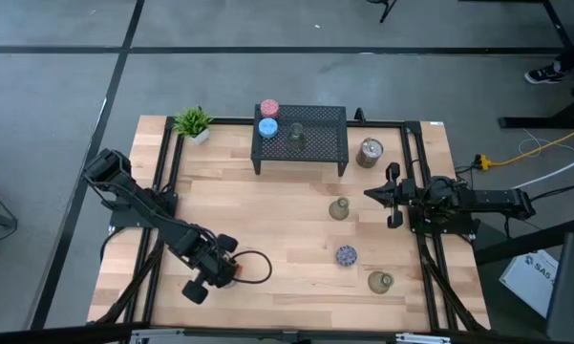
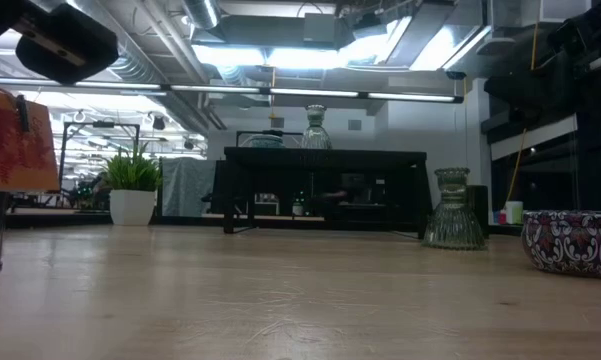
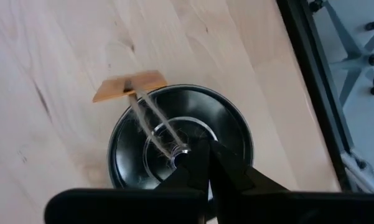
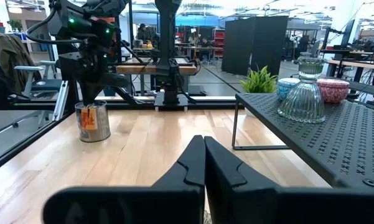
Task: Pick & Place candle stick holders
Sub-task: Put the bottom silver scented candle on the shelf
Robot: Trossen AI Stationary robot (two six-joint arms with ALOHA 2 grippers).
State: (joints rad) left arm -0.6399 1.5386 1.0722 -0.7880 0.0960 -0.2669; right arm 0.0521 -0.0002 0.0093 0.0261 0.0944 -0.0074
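A shiny silver candle stick holder (image 3: 174,118) with an orange tag (image 3: 129,86) on strings stands upright on the table near its front left; it also shows in the right wrist view (image 4: 92,121). My left gripper (image 3: 205,149) is shut and points steeply down into the holder's open top (image 1: 199,285). My right gripper (image 1: 371,194) rests shut at the table's right side, touching nothing. Pink (image 1: 269,108), light blue (image 1: 267,127) and clear glass (image 1: 296,136) holders stand on the black rack (image 1: 315,153). Another silver one (image 1: 370,151), two olive-grey ones (image 1: 339,208) (image 1: 380,281) and a speckled blue one (image 1: 346,255) stand on the table. My left gripper comes from above with its shut fingertips (image 3: 196,155) over the middle of the silver holder's inside, beside the near ends of the tag's strings (image 3: 168,140). Whether the fingertips touch the holder or the strings, I cannot tell. The holder stands upright on the table.
A small potted plant (image 1: 193,122) stands at the far left corner, next to the rack. A black cable loop (image 1: 256,268) lies just right of my left gripper. Bare wood shows in the table's middle (image 1: 267,210).
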